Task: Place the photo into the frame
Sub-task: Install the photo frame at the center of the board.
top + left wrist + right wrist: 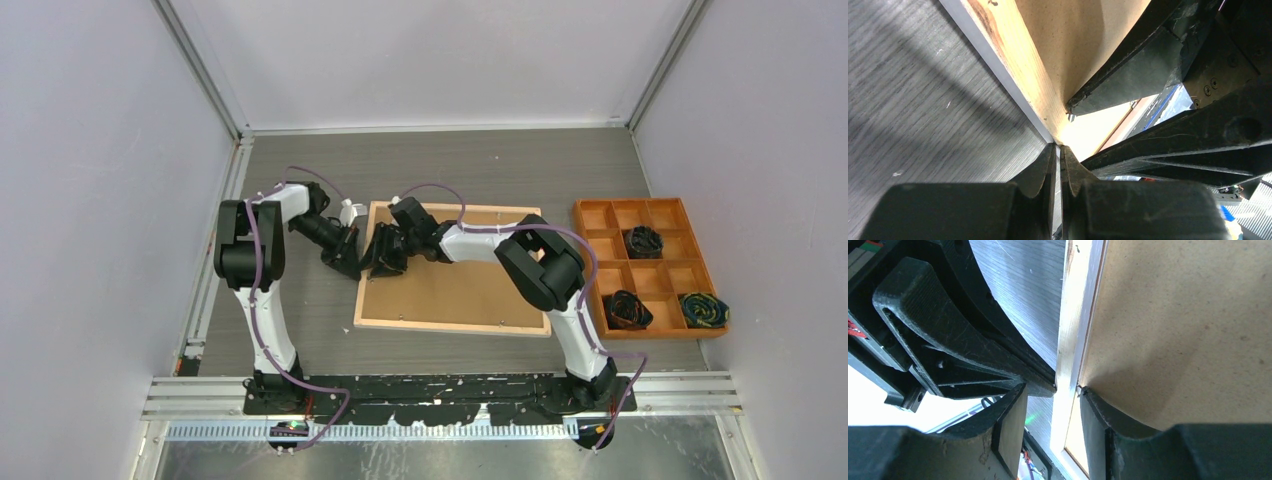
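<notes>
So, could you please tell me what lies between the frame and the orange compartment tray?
Between the frame and tray, the top view shows only bare table, overhung by the right arm.

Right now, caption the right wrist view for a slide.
Right gripper straddles the frame's wooden rim, one finger over the backing board.

Top view: the left gripper (350, 262) and right gripper (380, 262) cover the left rail of the frame (450, 327); contact there can't be resolved. The frame lies wood side up. The backing board (455, 285) hides whatever lies beneath it.
Left wrist view: fingers (1040, 170) nearly together at the rail; can't tell whether they pinch anything.
Right wrist view: frame cut off at top and bottom.
Dark bundles (642, 240) in the tray (600, 216): too small to identify.
</notes>
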### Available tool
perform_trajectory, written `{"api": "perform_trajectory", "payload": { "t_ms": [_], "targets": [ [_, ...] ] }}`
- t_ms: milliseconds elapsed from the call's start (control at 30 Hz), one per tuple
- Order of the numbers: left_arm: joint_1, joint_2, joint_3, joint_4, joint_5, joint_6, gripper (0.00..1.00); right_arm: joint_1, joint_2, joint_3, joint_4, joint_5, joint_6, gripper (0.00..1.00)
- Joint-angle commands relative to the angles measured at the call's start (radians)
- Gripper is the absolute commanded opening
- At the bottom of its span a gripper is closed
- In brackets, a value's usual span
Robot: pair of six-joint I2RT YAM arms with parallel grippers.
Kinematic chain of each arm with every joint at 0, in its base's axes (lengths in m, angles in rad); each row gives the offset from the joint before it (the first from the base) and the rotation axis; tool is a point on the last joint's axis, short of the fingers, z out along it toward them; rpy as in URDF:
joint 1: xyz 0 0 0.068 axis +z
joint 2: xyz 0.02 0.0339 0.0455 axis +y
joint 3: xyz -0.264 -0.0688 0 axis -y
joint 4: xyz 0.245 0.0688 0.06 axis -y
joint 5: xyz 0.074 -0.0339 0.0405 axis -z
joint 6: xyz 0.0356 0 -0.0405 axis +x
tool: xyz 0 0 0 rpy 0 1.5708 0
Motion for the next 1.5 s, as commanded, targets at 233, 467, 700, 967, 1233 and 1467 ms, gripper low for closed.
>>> {"api": "perform_trajectory", "payload": {
  "t_ms": [233, 467, 700, 967, 1233, 1467],
  "targets": [
    [0.001, 0.009, 0.029, 0.051, -0.068, 0.034, 0.07, 0.011, 0.024, 0.018, -0.009, -0.037, 0.018, 0.46],
    [0.0, 0.009, 0.033, 0.049, -0.064, 0.033, 0.07, 0.017, 0.034, 0.014, -0.009, -0.038, 0.028, 0.46],
    [0.001, 0.007, 0.031, 0.046, -0.066, 0.034, 0.08, -0.009, 0.001, 0.04, -0.063, -0.004, -0.021, 0.46],
    [0.037, -0.058, 0.072, -0.027, -0.028, 0.061, 0.39, -0.002, -0.289, -0.064, -0.315, 0.2, -0.39, 0.66],
    [0.096, -0.178, 0.102, -0.206, 0.024, 0.206, 0.56, 0.19, -0.549, -0.317, -0.466, 0.389, -0.66, 0.69],
    [0.096, -0.307, 0.003, -0.21, -0.057, 0.273, 0.68, 0.286, -0.537, -0.36, -0.502, 0.534, -0.736, 0.69]
  ]
}}
